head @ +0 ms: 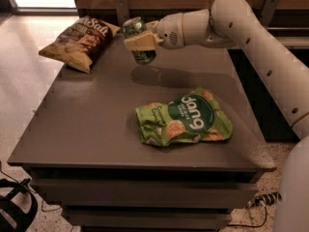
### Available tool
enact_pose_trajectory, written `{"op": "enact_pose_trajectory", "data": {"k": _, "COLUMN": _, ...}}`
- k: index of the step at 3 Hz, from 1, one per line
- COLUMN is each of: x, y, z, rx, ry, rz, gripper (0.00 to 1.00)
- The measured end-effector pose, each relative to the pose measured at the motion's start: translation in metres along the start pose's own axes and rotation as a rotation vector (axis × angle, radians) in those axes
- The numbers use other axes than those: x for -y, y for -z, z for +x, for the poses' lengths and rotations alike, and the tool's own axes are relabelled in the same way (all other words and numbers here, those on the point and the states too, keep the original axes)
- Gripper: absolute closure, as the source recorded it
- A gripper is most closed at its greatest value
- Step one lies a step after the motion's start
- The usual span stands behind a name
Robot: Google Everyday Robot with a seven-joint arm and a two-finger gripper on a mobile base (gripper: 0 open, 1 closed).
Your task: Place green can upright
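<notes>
The green can (139,40) is a small dark green drink can with a silver top, held nearly upright and tilted a little, above the far middle of the grey table (87,120). My gripper (140,40) is shut on the can around its middle, its pale fingers (138,42) across the can's front. The white arm (231,28) reaches in from the right. The can's shadow lies on the table just below and right of it.
A brown snack bag (79,40) lies at the table's far left corner. A flat light-green "dang" snack bag (183,119) lies right of the table's centre. A dark counter and wall run behind the table.
</notes>
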State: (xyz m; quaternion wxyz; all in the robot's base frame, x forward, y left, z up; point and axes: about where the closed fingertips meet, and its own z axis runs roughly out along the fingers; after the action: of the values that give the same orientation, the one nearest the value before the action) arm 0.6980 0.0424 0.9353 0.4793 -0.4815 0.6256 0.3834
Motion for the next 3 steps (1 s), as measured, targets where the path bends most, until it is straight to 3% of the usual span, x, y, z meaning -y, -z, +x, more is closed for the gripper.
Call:
{"op": "enact_pose_trajectory", "data": {"k": 1, "x": 0.006, "y": -0.006, "z": 0.007, "rx": 0.059, "ry": -0.04, "rz": 0.003, "gripper": 1.0}}
{"op": "enact_pose_trajectory", "data": {"k": 3, "x": 0.013, "y": -0.009, "z": 0.018, "rx": 0.174, "ry": -0.039, "rz": 0.026, "gripper": 1.0}}
